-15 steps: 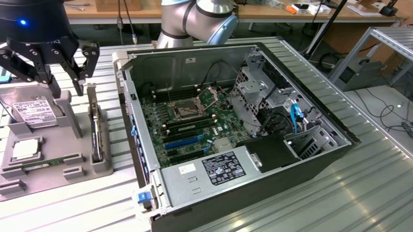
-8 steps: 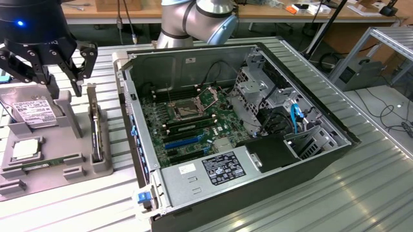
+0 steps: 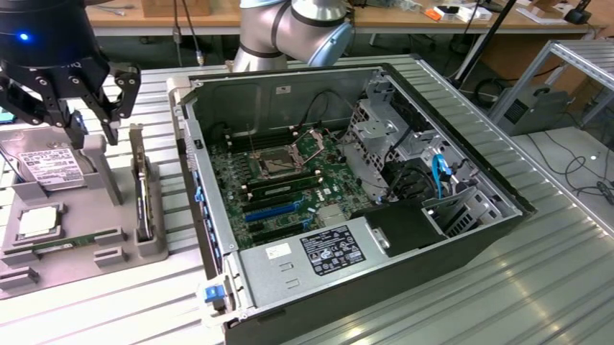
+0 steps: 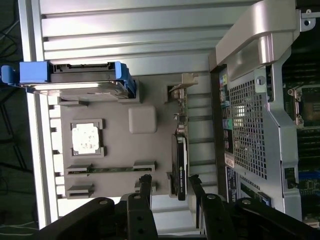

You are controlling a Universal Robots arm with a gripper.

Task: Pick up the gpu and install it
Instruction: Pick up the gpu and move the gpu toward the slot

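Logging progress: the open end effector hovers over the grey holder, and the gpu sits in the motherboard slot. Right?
No: the exterior view shows the gpu standing on edge in the grey holder, outside the case. The rest holds.

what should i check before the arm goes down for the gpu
1. gripper open and empty: ok
2. gpu standing on edge in the grey holder: ok
3. gpu centred between the fingers: cannot tell
4. gripper down at the gpu: not ok, it hangs above the holder, apart from the gpu
5. computer case open: ok
6. blue slots on the board free of cards: ok
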